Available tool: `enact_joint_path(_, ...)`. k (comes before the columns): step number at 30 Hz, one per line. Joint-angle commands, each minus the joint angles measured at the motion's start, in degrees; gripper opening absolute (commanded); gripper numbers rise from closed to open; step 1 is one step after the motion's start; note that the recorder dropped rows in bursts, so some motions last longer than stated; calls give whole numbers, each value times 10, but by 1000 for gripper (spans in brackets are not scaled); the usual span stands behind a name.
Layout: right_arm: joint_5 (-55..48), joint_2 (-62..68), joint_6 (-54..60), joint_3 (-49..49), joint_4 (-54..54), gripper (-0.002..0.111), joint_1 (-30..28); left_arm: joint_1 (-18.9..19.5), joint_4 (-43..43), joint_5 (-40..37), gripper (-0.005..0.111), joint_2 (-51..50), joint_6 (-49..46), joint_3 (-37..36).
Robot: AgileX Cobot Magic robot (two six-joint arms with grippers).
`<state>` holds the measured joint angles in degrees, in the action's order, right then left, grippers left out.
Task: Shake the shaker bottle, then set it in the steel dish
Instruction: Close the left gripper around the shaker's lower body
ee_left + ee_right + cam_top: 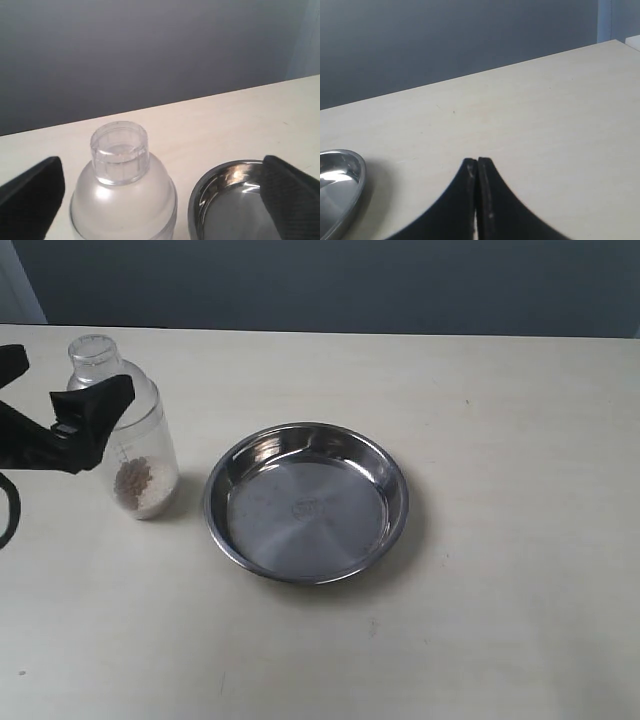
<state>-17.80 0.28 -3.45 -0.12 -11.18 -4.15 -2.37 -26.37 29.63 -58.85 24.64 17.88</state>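
While the left gripper [161, 167] is standing wide open around the bottle [122, 200], gripping nothing, its likely light, slick plastic is calling for a mid-body hold.

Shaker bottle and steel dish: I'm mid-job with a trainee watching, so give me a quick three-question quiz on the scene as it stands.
1. True or false: the shaker bottle stands inside the steel dish.
2. Pick one. The left gripper is: A) shut on the bottle's cap; B) open, with one finger on each side of the bottle; C) resting in the dish.
3. Fill in: the right gripper has its jaws ____.

Key
1. False: it stands upright on the table, beside the dish.
2. B
3. shut
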Motion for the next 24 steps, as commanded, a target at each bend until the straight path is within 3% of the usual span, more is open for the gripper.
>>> enact_joint_path(1,4,-3,2,1,1,-1,2,-5,81,129,105,-67,-74,-36)
enact_joint_path(4,4,-3,2,1,1,-1,2,-5,136,259,105,-123,-134,-84)
enact_joint_path(9,4,-3,2,1,1,-1,2,-5,149,346,105,-190,-169,-97)
enact_joint_path(16,4,-3,2,1,1,-1,2,-5,148,403,105,-272,-166,-97)
enact_joint_path(24,4,-3,2,1,1,-1,2,-5,169,403,105,-352,-168,-93)
